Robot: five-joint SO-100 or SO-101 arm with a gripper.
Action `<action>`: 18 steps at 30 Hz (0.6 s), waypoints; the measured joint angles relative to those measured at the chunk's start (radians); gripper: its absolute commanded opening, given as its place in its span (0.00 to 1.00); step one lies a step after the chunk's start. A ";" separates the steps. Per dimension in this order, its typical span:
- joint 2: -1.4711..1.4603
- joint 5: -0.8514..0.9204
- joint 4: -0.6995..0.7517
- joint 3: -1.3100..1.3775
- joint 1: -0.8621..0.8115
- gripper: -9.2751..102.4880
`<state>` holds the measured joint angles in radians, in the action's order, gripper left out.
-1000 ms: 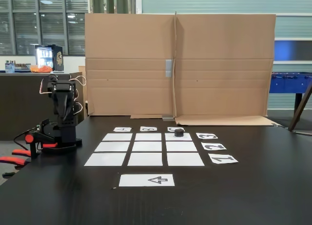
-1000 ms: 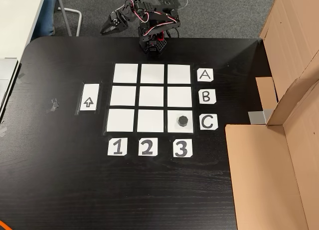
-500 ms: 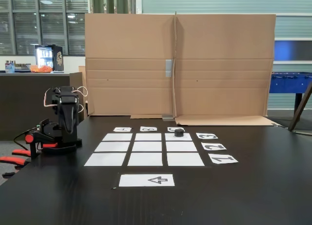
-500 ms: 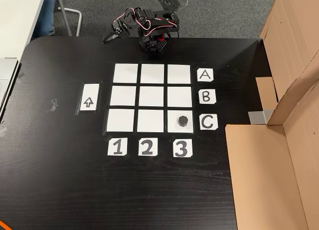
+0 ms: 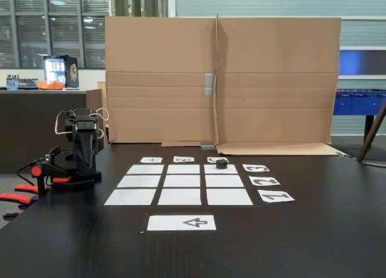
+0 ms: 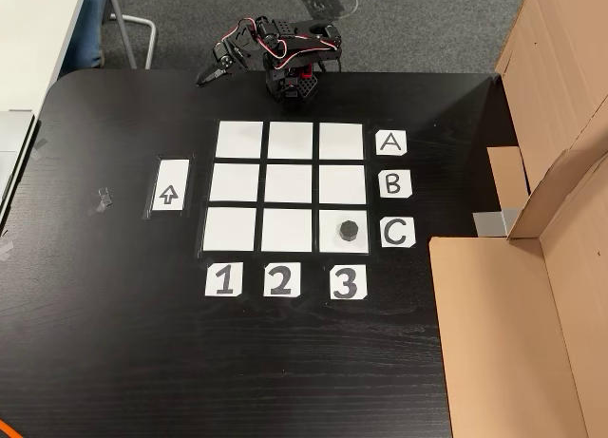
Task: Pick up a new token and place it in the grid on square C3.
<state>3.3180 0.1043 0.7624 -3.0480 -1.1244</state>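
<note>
Your token (image 6: 349, 231) is sitting on square C3 (image 6: 356, 218)

It's looking black, stubby, round-topped; your gripper (image 6: 204, 76) is standing shut and empty, above the table.

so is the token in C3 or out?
In. The token sits upright inside square C3, where the C card row meets the 3 card column, clear of the gripper.

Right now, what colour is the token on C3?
Black; the token shows best in the top-down fixed view.
</note>
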 measured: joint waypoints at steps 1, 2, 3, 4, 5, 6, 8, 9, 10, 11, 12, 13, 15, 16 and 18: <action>0.000 0.000 0.003 0.000 0.000 0.08; 0.000 0.000 0.006 0.000 0.000 0.08; 0.000 0.000 0.006 0.000 0.000 0.08; 0.000 0.000 0.008 0.000 0.000 0.09; 0.000 0.000 0.012 0.000 0.000 0.09; 0.000 0.000 0.018 0.000 0.005 0.09; 0.000 0.000 0.035 0.000 0.014 0.09; 0.000 0.000 0.044 0.000 0.017 0.09; 0.000 0.000 0.054 0.000 0.023 0.09; 0.000 0.000 0.063 0.000 0.025 0.09; 0.000 0.000 0.071 0.000 0.026 0.09; 0.000 0.000 0.074 0.000 0.026 0.09; 0.000 0.000 0.080 0.000 0.026 0.09; 0.000 0.000 0.081 0.000 0.026 0.09; 0.000 0.000 0.081 0.000 0.038 0.09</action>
<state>3.3180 0.1043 0.8437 -3.0480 -1.0861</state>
